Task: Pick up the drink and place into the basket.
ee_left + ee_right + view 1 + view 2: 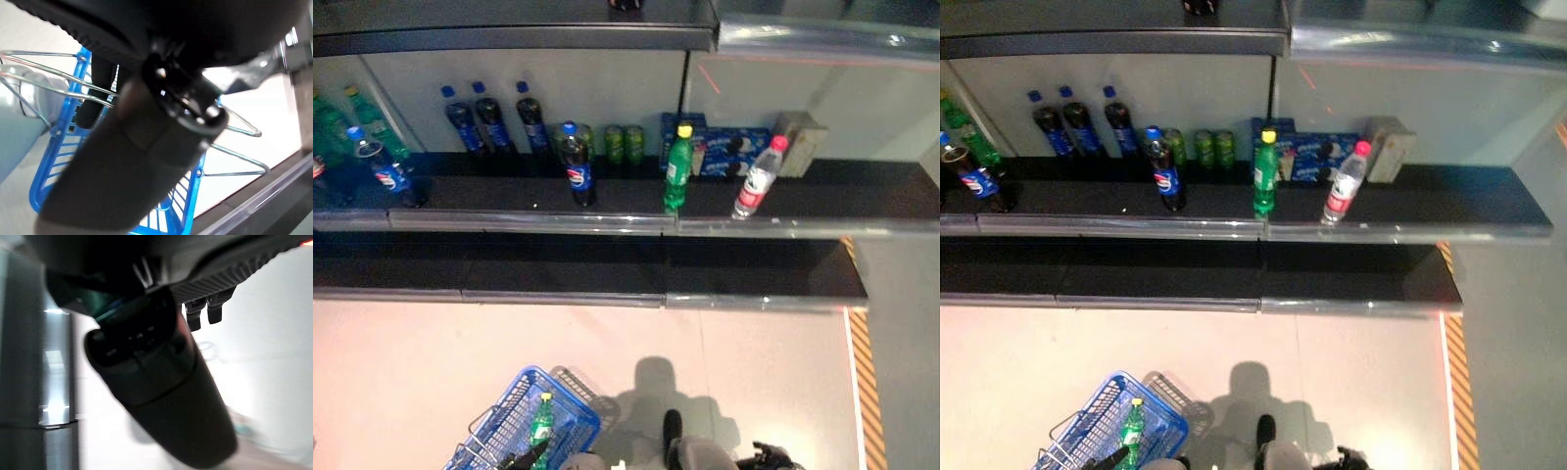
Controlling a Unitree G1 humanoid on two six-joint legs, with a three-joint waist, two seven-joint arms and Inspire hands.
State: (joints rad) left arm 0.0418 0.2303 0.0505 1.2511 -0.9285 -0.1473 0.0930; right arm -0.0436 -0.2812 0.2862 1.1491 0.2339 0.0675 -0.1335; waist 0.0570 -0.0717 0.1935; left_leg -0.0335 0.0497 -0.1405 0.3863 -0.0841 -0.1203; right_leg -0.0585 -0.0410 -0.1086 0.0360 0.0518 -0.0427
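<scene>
Blue wire shopping basket [524, 423] w/ metal handles, lower left of frame, on pale floor. Green plastic drink bottle [541, 423] lies inside it. Left robot hand [146, 161] at basket; right robot hand [161, 396] near shelf edge; finger state: left can't tell, right open. Dark shelf [607, 196] across upper frame holds cola, green and water bottles.

green bottle [541, 421] lying inside blue basket [570, 415].
</scene>
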